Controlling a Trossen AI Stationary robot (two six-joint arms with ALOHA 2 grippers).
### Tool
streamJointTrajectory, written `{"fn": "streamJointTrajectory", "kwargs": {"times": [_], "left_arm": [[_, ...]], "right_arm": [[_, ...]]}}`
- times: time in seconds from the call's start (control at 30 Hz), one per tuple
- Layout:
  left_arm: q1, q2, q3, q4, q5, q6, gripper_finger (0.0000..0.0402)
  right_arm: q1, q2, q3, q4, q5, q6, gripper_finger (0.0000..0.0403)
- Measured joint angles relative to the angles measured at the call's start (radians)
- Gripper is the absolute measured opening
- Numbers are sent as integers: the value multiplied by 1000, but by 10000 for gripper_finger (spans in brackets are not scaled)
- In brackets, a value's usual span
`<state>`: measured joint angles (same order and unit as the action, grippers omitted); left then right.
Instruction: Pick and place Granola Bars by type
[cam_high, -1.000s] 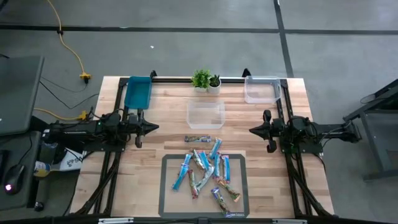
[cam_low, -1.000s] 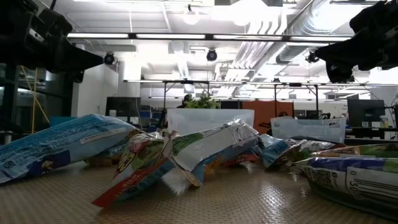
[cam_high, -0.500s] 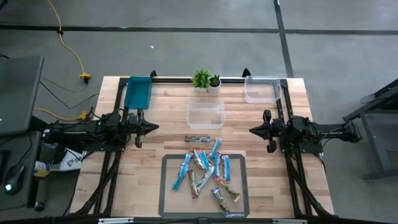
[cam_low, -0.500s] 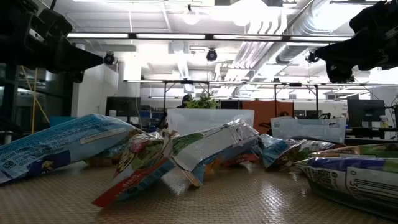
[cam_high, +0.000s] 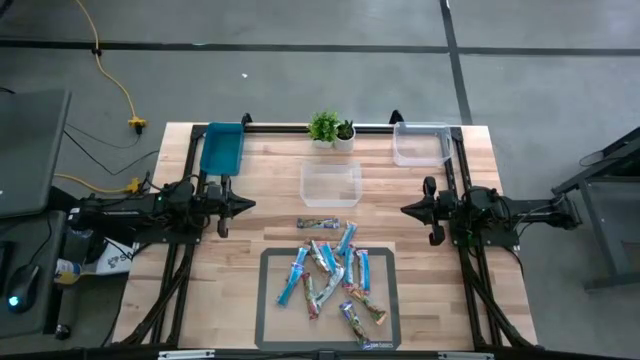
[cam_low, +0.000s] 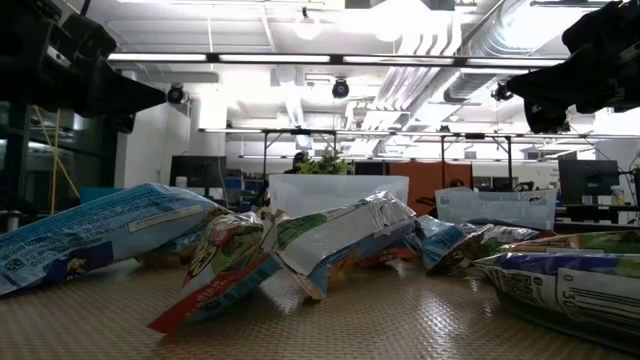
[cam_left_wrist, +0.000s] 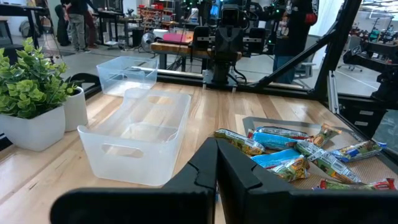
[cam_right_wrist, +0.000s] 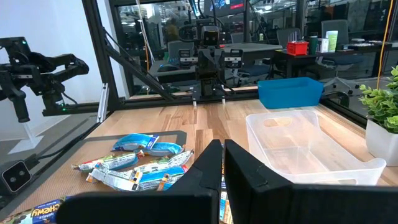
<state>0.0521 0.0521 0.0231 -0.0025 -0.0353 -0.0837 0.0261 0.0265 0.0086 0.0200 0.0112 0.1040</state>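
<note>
Left gripper (cam_high: 248, 205) jaws pressed together, nothing held, mid-left of high view; right gripper (cam_high: 406, 209) likewise closed & empty, mid-right; bare wood btwn them, open room up to the clear bin (cam_high: 331, 184) at centre; Granola Bars (cam_high: 332, 275) heaped on grey mat (cam_high: 268, 318), lower centre, long axes mostly near-vertical in frame, fanned; one stray bar (cam_high: 318, 224) lies horizontal just above mat edge.

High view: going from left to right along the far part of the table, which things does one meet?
Blue bin → two small potted plants → clear bin at the far right corner. The other clear bin sits nearer, below the plants, so I omit it.
</note>
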Motion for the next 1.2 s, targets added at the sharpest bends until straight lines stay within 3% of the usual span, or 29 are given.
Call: {"fn": "streamJointTrajectory", "kwargs": {"times": [0.7,1.2], "left_arm": [[0,0,0,0,0,0,1],[0,0,0,0,0,0,1]], "right_arm": [[0,0,0,13,2,0,0],[1,0,0,21,1,166,0]]}}
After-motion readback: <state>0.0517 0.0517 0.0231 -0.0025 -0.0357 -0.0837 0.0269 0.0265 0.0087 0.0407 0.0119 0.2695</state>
